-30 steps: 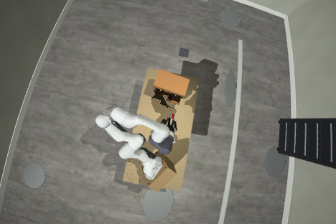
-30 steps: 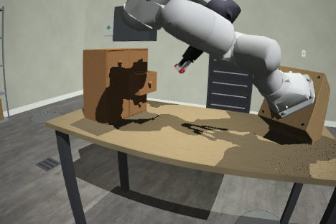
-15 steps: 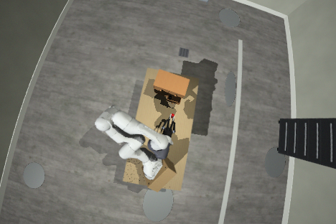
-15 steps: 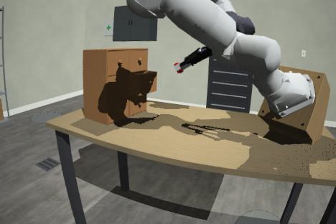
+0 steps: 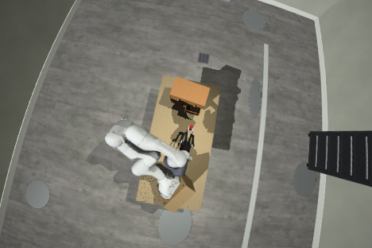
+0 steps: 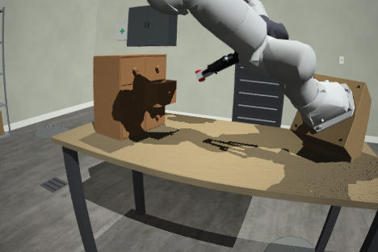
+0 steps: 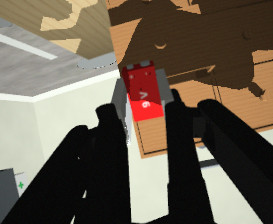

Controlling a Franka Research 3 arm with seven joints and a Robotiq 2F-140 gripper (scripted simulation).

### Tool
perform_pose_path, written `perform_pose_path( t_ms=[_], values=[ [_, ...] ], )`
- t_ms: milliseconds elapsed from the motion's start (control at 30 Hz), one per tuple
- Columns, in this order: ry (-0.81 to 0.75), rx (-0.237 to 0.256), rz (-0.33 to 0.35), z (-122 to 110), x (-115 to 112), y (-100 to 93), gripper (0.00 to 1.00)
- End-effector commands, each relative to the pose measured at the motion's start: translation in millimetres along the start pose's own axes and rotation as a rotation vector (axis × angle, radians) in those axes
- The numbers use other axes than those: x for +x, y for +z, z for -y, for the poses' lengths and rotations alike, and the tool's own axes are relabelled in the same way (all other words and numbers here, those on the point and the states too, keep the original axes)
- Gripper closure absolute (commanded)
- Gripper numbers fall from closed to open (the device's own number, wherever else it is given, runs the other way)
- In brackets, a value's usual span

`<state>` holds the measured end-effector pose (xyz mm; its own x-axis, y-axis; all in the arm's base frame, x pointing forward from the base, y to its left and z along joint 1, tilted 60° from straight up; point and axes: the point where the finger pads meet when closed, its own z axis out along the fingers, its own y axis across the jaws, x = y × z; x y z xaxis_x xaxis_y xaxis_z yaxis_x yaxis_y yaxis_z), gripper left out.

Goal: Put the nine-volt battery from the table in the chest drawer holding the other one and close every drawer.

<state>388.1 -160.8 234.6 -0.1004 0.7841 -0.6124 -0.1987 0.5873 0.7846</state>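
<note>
While the hand [image 6: 200,75] grips the battery [image 7: 141,92], bring it over the pulled-out drawer [image 6: 163,90] ahead of the fingers, level it, then release low.

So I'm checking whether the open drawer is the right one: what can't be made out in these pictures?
- Contents of the pulled-out drawer of the chest: exterior view, deep shadow; top view, too small.
- Other drawers: shut fronts hide what they hold.
- Claw grip on the red-tipped battery: clear in the wrist view, tiny elsewhere.
- Battery's lower end: wrist view, clear between the fingertips.
</note>
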Motion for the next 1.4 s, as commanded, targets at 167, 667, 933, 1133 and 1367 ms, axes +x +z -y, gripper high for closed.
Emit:
perform_pose_path(
  t_ms=[167, 667, 933, 1133, 1367],
  values=[
    [-0.038, 0.0, 0.005, 0.8, -3.5, 2.5, 0.86],
    [-0.038, 0.0, 0.005, 0.3, -15.9, 23.8, 0.86],
    [-0.038, 0.0, 0.005, -0.1, -26.2, 41.5, 0.86],
    [-0.038, 0.0, 0.005, -0.6, -40.1, 65.3, 0.86],
    [-0.038, 0.0, 0.005, -1.2, -56.6, 93.6, 0.86]
  ],
)
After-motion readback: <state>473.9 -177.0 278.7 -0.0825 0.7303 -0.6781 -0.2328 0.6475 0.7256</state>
